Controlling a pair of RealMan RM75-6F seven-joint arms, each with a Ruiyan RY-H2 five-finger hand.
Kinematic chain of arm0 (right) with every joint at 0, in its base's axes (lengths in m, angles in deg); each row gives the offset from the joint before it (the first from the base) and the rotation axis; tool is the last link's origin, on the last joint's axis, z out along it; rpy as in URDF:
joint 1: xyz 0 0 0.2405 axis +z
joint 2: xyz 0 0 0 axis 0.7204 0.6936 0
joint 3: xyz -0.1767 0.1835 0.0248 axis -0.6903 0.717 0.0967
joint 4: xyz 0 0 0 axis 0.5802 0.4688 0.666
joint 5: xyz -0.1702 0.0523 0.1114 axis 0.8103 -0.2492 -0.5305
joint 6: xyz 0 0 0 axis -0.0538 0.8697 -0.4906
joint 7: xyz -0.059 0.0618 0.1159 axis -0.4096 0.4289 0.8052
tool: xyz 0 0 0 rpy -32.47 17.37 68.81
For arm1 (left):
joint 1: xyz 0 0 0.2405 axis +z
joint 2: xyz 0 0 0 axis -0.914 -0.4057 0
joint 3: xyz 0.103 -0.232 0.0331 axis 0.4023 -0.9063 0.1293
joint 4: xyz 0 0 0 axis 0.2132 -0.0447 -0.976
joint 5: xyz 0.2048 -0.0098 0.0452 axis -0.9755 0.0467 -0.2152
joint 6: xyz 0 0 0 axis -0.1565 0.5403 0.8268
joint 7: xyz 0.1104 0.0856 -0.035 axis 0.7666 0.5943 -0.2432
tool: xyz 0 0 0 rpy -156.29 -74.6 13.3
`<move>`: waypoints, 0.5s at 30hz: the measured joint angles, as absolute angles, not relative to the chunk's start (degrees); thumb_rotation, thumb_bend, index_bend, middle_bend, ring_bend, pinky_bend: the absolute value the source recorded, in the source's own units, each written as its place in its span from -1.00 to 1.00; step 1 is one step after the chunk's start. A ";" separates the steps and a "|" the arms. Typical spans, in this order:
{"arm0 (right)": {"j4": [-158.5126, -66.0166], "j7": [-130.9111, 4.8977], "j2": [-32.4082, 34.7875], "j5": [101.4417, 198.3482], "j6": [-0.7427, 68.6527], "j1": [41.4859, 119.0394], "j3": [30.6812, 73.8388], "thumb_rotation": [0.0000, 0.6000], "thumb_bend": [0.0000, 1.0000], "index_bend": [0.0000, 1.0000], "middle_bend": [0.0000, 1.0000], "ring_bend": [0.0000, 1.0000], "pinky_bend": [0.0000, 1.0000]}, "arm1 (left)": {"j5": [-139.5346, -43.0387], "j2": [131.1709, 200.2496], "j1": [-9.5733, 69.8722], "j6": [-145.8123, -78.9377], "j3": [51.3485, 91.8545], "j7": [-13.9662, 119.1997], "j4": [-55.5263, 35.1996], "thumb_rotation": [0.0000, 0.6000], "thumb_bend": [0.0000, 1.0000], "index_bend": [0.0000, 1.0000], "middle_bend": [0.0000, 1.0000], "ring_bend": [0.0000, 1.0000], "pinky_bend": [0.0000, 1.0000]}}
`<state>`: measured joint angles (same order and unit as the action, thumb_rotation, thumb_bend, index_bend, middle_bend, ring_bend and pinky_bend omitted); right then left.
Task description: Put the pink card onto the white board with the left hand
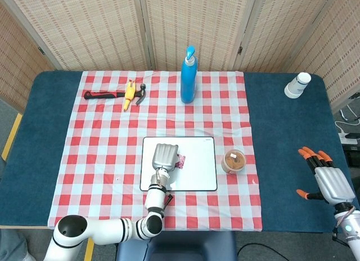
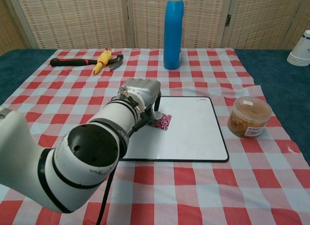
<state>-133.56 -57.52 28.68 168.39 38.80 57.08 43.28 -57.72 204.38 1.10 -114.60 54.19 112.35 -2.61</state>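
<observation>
1. Blue spray bottle (image 1: 188, 75) far centre; one hammer (image 1: 115, 94), one yellow toy (image 1: 130, 94) far left.
2. One snack tub (image 2: 249, 117) right of white board (image 2: 193, 133).
3. Left hand (image 2: 142, 93) covers pink card (image 2: 162, 121) on board; grip unclear.
4. Right hand (image 1: 328, 179) spread, empty.

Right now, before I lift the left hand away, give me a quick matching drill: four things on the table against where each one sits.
Things:
1. small pink patterned card
2. tall blue plastic bottle
3. round clear tub with brown contents
4. stack of white paper cups

Places:
A. on the bare blue cloth, far right corner
B. on the flat white board, beside the left hand
C. on the checked cloth, right of the board
D. upright at the far edge of the checked cloth

Pairs: 1-B, 2-D, 3-C, 4-A
</observation>
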 measured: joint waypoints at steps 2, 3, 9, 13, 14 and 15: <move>-133.57 -57.47 28.71 168.35 38.88 57.05 43.30 1.00 -0.86 -1.00 -1.00 -1.00 -1.00 | -57.69 204.59 1.06 -114.47 54.22 112.43 -2.51 1.00 -0.36 -0.03 1.00 1.00 1.00; -133.56 -57.44 28.72 168.33 38.91 57.03 43.31 1.00 -0.86 -1.00 -1.00 -1.00 -1.00 | -57.65 204.66 1.06 -114.34 54.24 112.47 -2.47 1.00 -0.37 -0.06 1.00 1.00 1.00; -133.51 -57.16 28.80 168.31 39.08 56.95 43.38 1.00 -0.86 -1.00 -1.00 -1.00 -1.00 | -58.10 204.65 1.19 -113.98 53.96 111.64 -2.33 1.00 -0.48 -0.20 1.00 1.00 1.00; -133.50 -57.17 28.79 168.35 39.00 56.98 43.34 1.00 -0.86 -1.00 -1.00 -1.00 -1.00 | -58.73 204.36 1.35 -114.18 53.89 111.23 -2.47 1.00 -0.49 -0.22 1.00 1.00 1.00; -133.48 -57.15 28.81 168.36 39.01 56.98 43.34 1.00 -0.86 -1.00 -1.00 -1.00 -1.00 | -58.76 204.21 1.43 -114.28 53.86 111.25 -2.64 1.00 -0.49 -0.22 1.00 1.00 1.00; -133.47 -57.12 28.81 168.36 39.02 56.97 43.35 1.00 -0.86 -1.00 -1.00 -1.00 -1.00 | -58.78 204.05 1.52 -114.37 53.85 111.27 -2.87 1.00 -0.49 -0.22 1.00 1.00 1.00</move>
